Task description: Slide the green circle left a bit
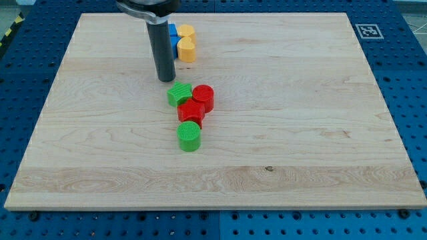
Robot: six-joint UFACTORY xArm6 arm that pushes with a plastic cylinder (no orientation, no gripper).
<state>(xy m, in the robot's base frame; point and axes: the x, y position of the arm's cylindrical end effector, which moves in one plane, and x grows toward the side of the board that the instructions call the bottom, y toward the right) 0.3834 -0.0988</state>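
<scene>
The green circle (189,136) stands on the wooden board (300,133) a little left of centre, at the bottom of a short chain of blocks. Above it, touching or nearly so, sits a red block of unclear shape (191,111), then a red circle (203,98) to its upper right and a green block with angular sides (179,94) to its upper left. My tip (166,79) rests on the board just above and left of the angular green block, well above the green circle and apart from it.
Near the view's top, behind the rod, a blue block (173,39) is partly hidden. Two yellow blocks (187,44) stand right of it, one above the other. A fiducial marker (367,30) sits on the blue surface just right of the board's top right corner.
</scene>
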